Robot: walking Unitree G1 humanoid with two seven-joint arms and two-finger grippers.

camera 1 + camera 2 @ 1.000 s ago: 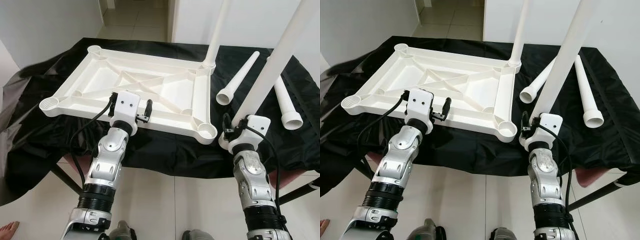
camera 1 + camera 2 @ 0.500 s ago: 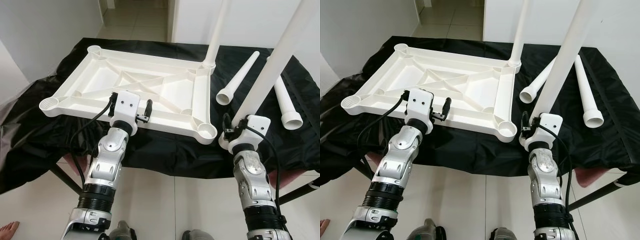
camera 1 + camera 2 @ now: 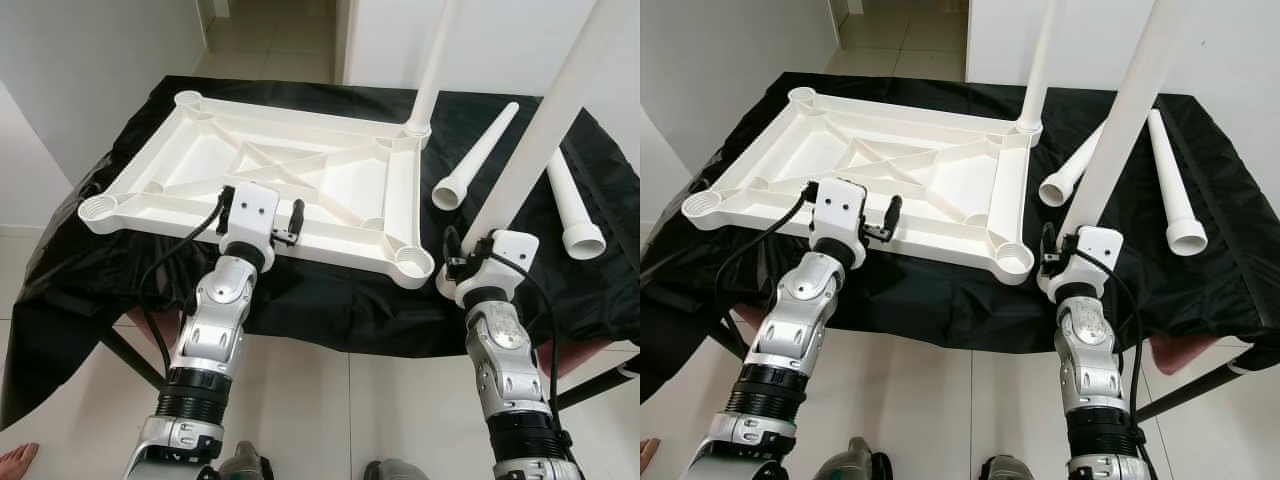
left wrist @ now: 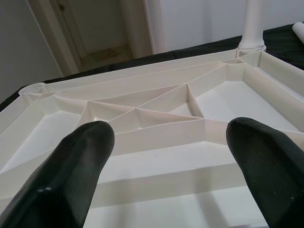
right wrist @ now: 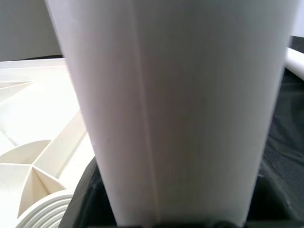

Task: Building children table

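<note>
The white plastic tabletop (image 3: pixel 200 150) lies upside down on a table draped in black cloth (image 3: pixel 330 300). One white leg (image 3: pixel 432 70) stands upright in its far right corner socket. My right gripper (image 3: pixel 462 252) is shut on a second long white leg (image 3: pixel 545 120), which leans slightly; its lower end sits just right of the near right corner socket (image 3: pixel 413 262). In the right wrist view that leg (image 5: pixel 180 109) is very close. My left gripper (image 4: pixel 173 142) is open, with its fingers (image 4: pixel 85 147) over the tabletop's near rim and nothing between them.
Two loose white legs (image 3: pixel 478 155) (image 3: pixel 570 205) lie on the cloth to the right of the tabletop. White walls and a doorway stand behind the table. Tiled floor lies in front, with a person's bare foot (image 3: pixel 15 462) at the lower left.
The black cloth at the left, lifted before, now hangs down off the table edge. Both grippers and the held leg have barely moved.
</note>
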